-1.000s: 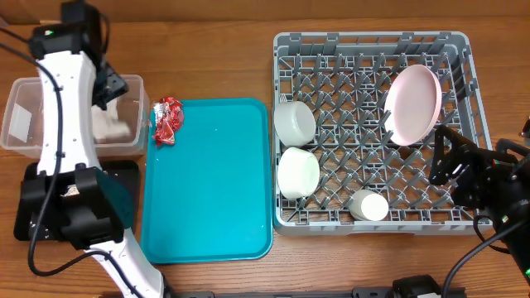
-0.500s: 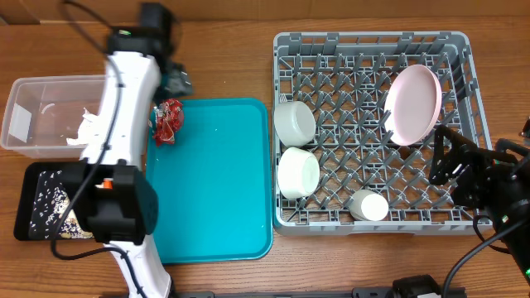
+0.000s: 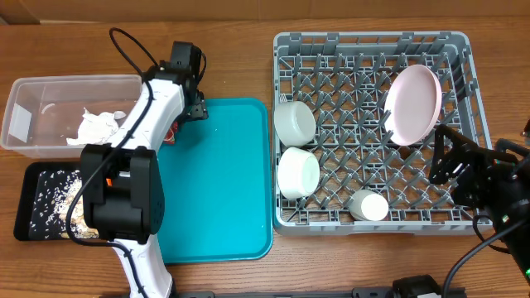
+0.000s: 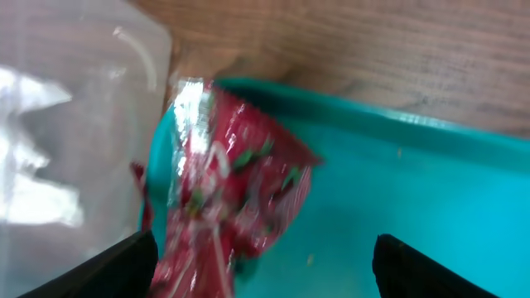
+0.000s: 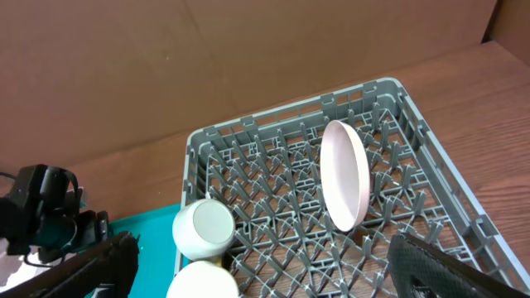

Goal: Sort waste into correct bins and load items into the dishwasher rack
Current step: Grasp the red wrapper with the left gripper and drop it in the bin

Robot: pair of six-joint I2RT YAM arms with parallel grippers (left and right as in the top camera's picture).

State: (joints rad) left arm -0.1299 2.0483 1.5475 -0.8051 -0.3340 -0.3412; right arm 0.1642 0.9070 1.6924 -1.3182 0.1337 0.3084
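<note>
1. Where the table starts on the left, the clear tub (image 3: 25,124) holds the crumpled white napkin (image 3: 99,126), which lies toward the tub's 4 o'clock side.
2. The black tray (image 3: 22,207) sits right at the tub's 6 o'clock, with little food bits (image 3: 51,189) scattered in it.
3. The red shiny wrapper (image 4: 232,190) lies on the teal tray (image 3: 224,190) at its 11 o'clock corner, close to the tub.
4. The left gripper (image 4: 265,248) hangs over the wrapper with its fingers spread wide. The wrapper is between them and nothing is held.
5. The grey dishwasher rack (image 3: 373,41) has a pale bowl (image 3: 294,122) at its 9 o'clock side. A second pale bowl (image 3: 298,172) is just at the first one's 6 o'clock.
6. A white cup (image 3: 368,204) lies at the rack's 6 o'clock edge, and the pink plate (image 3: 411,103) stands on its edge at 2 o'clock.
7. The right gripper (image 3: 440,157) hangs at the rack's 4 o'clock edge with its fingers wide, holding nothing.
</note>
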